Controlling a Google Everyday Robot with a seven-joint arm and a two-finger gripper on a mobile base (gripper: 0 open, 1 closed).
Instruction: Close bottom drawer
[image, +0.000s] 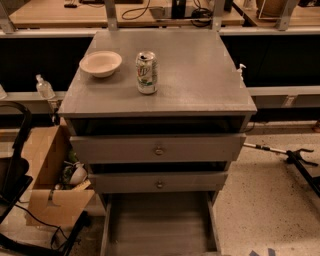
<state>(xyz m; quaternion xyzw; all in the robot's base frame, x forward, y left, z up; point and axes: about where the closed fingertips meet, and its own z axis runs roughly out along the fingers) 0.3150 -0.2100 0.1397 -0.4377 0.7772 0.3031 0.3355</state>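
The grey drawer cabinet (165, 95) stands in the middle of the camera view. Its bottom drawer (159, 225) is pulled far out toward me. Its long flat grey inside shows, and its front panel and knob are cut off below the frame. Above it sit the mid-sized drawer front (159, 182) and the tallest drawer front (159, 149), each with a small round knob, both slightly out. My gripper is not in view.
A white bowl (100, 63) and a soda can (146, 72) stand on the cabinet top. An open cardboard box (50, 175) with clutter sits on the floor at left, next to a black frame (12, 165). A metal rod (280, 152) lies on the floor at right.
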